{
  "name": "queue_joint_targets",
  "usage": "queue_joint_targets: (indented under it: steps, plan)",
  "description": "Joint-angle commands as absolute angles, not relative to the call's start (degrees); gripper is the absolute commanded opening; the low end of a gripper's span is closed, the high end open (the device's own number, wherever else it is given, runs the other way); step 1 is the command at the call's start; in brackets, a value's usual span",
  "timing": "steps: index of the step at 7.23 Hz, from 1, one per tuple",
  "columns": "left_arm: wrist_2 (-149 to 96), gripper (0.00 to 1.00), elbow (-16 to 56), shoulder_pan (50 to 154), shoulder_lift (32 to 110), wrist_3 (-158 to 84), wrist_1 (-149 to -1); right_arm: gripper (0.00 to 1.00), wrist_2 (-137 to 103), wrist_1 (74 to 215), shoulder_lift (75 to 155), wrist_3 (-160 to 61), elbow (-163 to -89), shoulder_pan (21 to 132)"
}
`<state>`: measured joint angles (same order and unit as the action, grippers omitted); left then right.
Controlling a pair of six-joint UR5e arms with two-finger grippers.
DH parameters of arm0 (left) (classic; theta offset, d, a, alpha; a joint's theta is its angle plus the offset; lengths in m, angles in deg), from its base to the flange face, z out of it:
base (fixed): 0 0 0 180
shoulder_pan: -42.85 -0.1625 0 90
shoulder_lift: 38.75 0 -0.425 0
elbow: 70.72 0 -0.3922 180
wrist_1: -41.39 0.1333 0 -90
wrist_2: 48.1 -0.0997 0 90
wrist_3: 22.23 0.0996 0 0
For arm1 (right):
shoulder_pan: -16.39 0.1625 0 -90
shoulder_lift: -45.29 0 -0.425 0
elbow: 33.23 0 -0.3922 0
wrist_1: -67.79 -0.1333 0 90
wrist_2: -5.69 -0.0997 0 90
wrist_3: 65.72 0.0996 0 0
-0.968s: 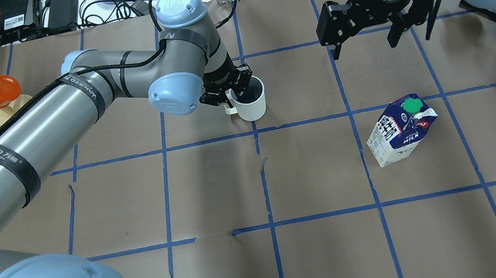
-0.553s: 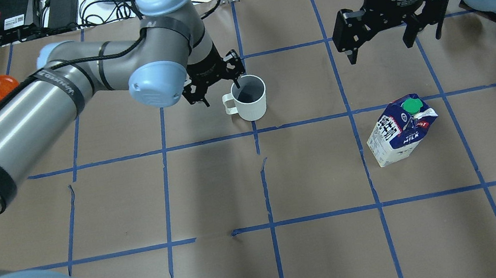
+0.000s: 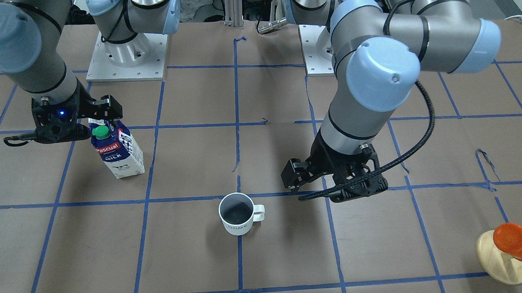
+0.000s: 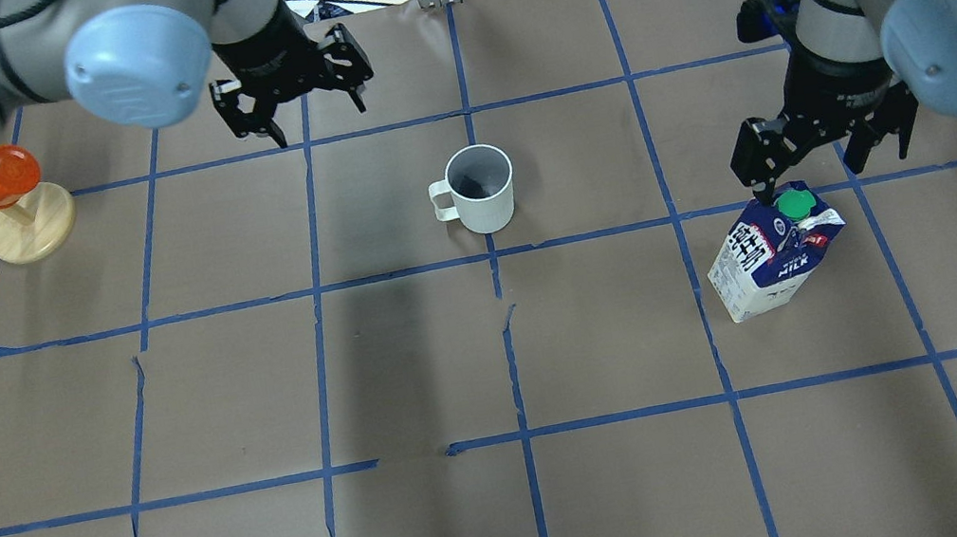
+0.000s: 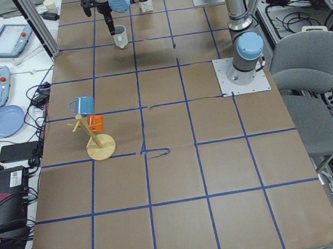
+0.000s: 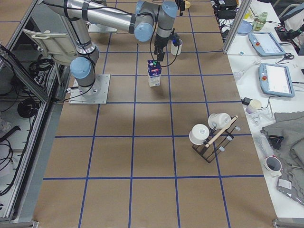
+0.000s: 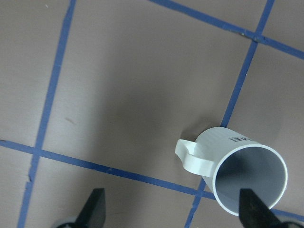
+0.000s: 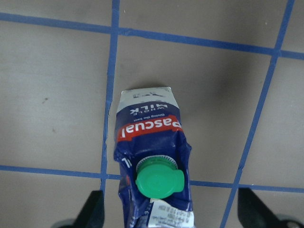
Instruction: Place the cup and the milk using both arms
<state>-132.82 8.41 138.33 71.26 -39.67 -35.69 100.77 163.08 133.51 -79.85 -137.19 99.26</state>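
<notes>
The white cup (image 4: 480, 189) stands upright near the table's middle, handle toward the robot's left; it also shows in the front view (image 3: 236, 215) and the left wrist view (image 7: 237, 173). My left gripper (image 4: 308, 115) is open and empty, raised, beyond and to the left of the cup (image 3: 334, 188). The blue and white milk carton (image 4: 772, 253) with a green cap stands tilted on the right (image 3: 118, 150). My right gripper (image 4: 827, 163) is open, just above the carton's top. In the right wrist view the carton (image 8: 152, 152) lies between the open fingers.
An orange cup (image 4: 6, 177) sits on a pale wooden stand (image 4: 32, 229) at the far left; it also shows in the front view (image 3: 518, 239). Blue tape lines grid the brown table cover. A rack with white mugs (image 6: 213, 133) stands far off on the right.
My left gripper has let go of the cup's rim, opened, and pulled back up and to the left. My right gripper has come down toward the milk carton's top. The cup and carton stayed put.
</notes>
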Motion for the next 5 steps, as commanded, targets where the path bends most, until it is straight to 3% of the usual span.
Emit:
queue_joint_targets:
  steps: [1, 3, 4, 5]
  plan:
    - [-132.8, 1.00, 9.1, 135.4, 69.4, -38.7, -37.3, 0.92, 100.2, 163.8, 132.7, -80.3, -138.9, 98.5]
    - [-132.6, 1.00, 10.6, 132.5, 67.4, -37.8, -38.4, 0.90, 98.4, 164.4, 132.7, -80.3, -141.8, 98.6]
    - [-132.6, 1.00, 10.9, 132.2, 66.4, -37.6, -38.6, 0.73, 98.4, 164.7, 132.7, -80.5, -141.7, 98.6]
    - [-132.6, 1.00, 11.4, 132.1, 66.1, -36.8, -39.4, 0.42, 98.5, 164.8, 132.7, -80.5, -141.3, 98.5]
